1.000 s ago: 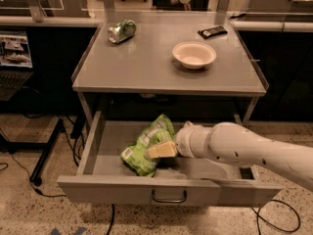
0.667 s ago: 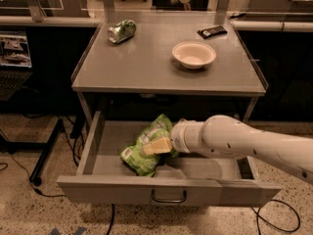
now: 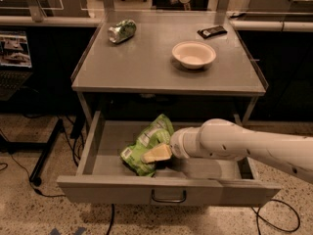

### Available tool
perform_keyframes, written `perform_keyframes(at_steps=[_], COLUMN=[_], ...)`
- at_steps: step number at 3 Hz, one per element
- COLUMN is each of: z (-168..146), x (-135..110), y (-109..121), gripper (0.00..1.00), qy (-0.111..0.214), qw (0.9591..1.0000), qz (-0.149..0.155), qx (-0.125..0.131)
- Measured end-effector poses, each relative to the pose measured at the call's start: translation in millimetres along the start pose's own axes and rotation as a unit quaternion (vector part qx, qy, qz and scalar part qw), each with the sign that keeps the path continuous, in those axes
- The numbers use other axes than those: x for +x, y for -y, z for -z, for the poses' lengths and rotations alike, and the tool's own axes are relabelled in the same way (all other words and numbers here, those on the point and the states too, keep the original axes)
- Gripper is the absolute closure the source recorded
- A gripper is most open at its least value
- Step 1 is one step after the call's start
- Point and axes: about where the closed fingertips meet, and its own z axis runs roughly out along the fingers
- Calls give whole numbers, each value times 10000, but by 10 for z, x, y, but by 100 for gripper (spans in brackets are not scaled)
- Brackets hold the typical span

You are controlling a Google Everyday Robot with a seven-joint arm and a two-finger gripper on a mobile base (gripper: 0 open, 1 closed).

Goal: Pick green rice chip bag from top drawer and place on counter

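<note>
The gripper [image 3: 157,153] sits low inside the open top drawer [image 3: 122,192], its pale yellow tip lying on the right lower part of the green rice chip bag [image 3: 149,138] and touching the foil. Whether it has closed on the bag cannot be told from this angle. Behind it the thick white arm [image 3: 244,146] reaches in from the right, crossing above the drawer's right half.

The drawer is pulled well out below the counter [image 3: 146,67], and its curved handle [image 3: 168,197] shows at the middle of the front panel. The bag lies crumpled on the drawer floor, left of centre, with its upper end tilted toward the back.

On the counter, a pale bowl [image 3: 194,62] stands upright right of centre. A crushed green-and-silver can [image 3: 122,31] lies on its side at the back left, and a flat dark packet [image 3: 212,32] lies at the back right.

Compared with a moment ago, the arm has shifted a little to the left and the gripper tip sits slightly lower on the bag, while the bag lies where it did
</note>
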Motion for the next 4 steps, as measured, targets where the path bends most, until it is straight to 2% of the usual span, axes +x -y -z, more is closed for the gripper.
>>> perform_keyframes(at_steps=[1,4], z=[-14,-14], x=[48,48], y=[0,-1], gripper=[14,83], qy=[-56,-56], qw=[10000,10000], qz=[-38,-38], qx=[-6,-7])
